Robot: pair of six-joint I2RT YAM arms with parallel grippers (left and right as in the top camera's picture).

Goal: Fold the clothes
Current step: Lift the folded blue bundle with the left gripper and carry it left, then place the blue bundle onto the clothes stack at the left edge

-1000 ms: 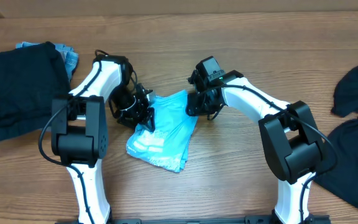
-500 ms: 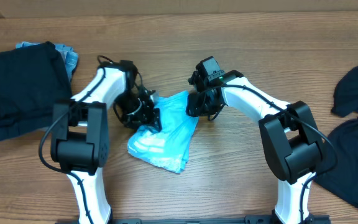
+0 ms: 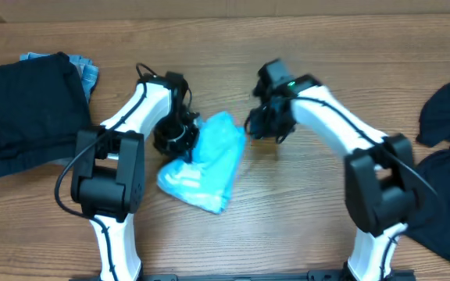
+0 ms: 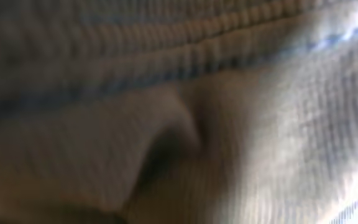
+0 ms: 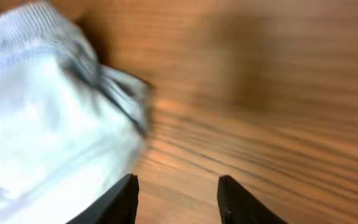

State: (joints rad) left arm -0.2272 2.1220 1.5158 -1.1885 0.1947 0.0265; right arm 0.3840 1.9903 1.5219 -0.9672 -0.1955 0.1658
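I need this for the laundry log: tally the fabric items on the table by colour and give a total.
Dark: 2, the folded stack and the loose heap
Light blue: 1, the garment
Faded blue: 1, the piece under the stack
Total: 4

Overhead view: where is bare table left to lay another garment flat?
Widest bare wood lies front-centre on the table, between the blue garment and the right arm. A second strip runs along the far edge, behind the arms. Crowded: the left side under the dark folded stack, the right edge under the black garment, and the middle around the blue garment.
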